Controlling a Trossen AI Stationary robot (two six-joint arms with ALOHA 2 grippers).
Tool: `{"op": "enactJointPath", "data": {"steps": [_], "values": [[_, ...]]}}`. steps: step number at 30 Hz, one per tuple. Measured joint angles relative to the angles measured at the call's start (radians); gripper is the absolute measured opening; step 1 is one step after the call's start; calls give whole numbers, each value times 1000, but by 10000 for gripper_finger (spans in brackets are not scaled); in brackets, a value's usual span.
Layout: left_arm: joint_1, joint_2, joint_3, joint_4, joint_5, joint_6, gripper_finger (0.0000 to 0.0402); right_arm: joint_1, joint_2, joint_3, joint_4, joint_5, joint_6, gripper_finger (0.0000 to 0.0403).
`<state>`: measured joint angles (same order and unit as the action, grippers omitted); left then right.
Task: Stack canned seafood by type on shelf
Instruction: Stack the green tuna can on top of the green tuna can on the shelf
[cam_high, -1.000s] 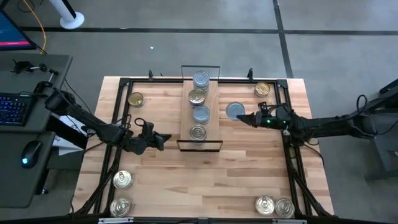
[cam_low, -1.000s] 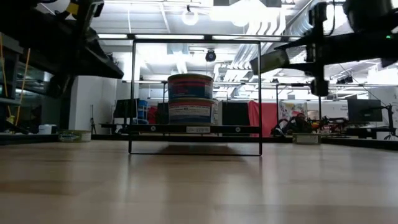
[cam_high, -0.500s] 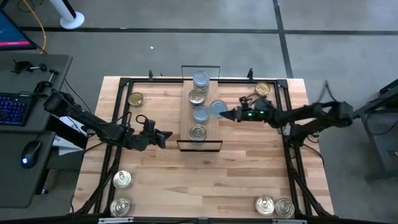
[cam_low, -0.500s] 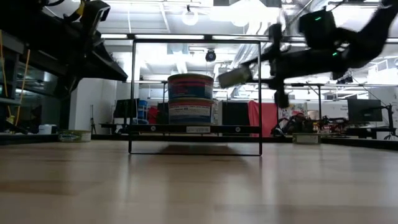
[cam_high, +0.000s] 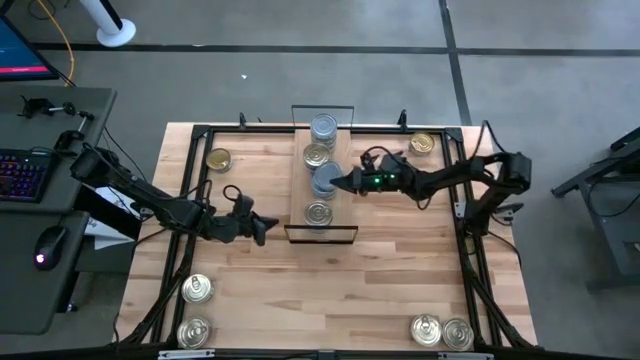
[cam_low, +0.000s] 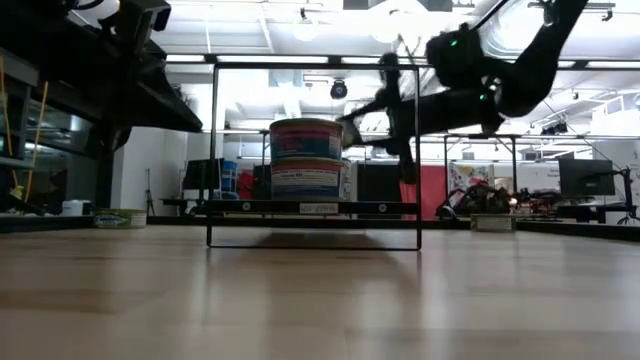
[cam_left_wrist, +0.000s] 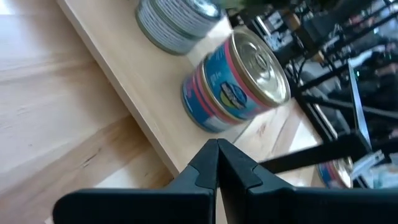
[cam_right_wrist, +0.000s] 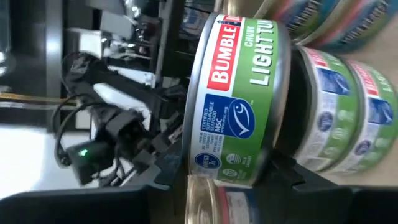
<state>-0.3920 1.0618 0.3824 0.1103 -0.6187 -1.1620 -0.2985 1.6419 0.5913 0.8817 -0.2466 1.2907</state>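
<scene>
The right gripper (cam_high: 338, 183) held a green-labelled tin (cam_right_wrist: 239, 99) between its fingers, gripped at the rim, and hung over the shelf (cam_high: 297, 205) at its right edge. In the high view that tin (cam_high: 324, 178) sat directly above the third stack position on the plank, counting from the far end. The right arm (cam_high: 440, 178) reached in from the right side of the table, bent at the elbow near the table's right edge.

On the shelf stood four positions of tins in a row from far to near: a silver-topped stack (cam_high: 323, 127) at the far end, a gold-topped tin (cam_high: 316, 155) next, the spot under the gripper, and a gold-topped tin (cam_high: 318, 212) nearest. In the low view two tins showed stacked one on the other (cam_low: 306, 158) inside the black wire frame (cam_low: 213, 150).

The left gripper (cam_high: 268, 227) had its fingers pressed together, holding nothing, and waited left of the shelf's near end, above the table (cam_high: 330, 290).

Loose tins lay elsewhere on the table: one gold-topped at the far left (cam_high: 218, 159), one at the far right (cam_high: 422, 144), two at the near left (cam_high: 197, 290) (cam_high: 194, 333), and two side by side at the near right (cam_high: 427, 331) (cam_high: 458, 334).
</scene>
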Motion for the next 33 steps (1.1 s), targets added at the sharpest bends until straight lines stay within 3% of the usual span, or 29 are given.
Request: {"op": "enactJointPath", "data": {"steps": [3, 8, 11, 18, 23, 33], "values": [[0, 0, 0, 1, 35, 25, 0, 6, 24, 36, -2, 10, 28, 116], [-2, -17, 0, 17, 62, 67, 0, 14, 43, 75, -102, 37, 48, 196], [-2, -66, 0, 16, 77, 113, 0, 13, 40, 93, -124, 10, 87, 224], [-2, -246, 0, -21, 101, 238, 0, 13, 24, 142, -271, -69, 117, 233], [-1, -366, 1, -83, 37, 259, 0, 13, 18, 201, -387, -57, 90, 235], [-1, -467, 1, -149, -4, 277, 0, 13, 19, 404, -769, -49, -108, 236]]}}
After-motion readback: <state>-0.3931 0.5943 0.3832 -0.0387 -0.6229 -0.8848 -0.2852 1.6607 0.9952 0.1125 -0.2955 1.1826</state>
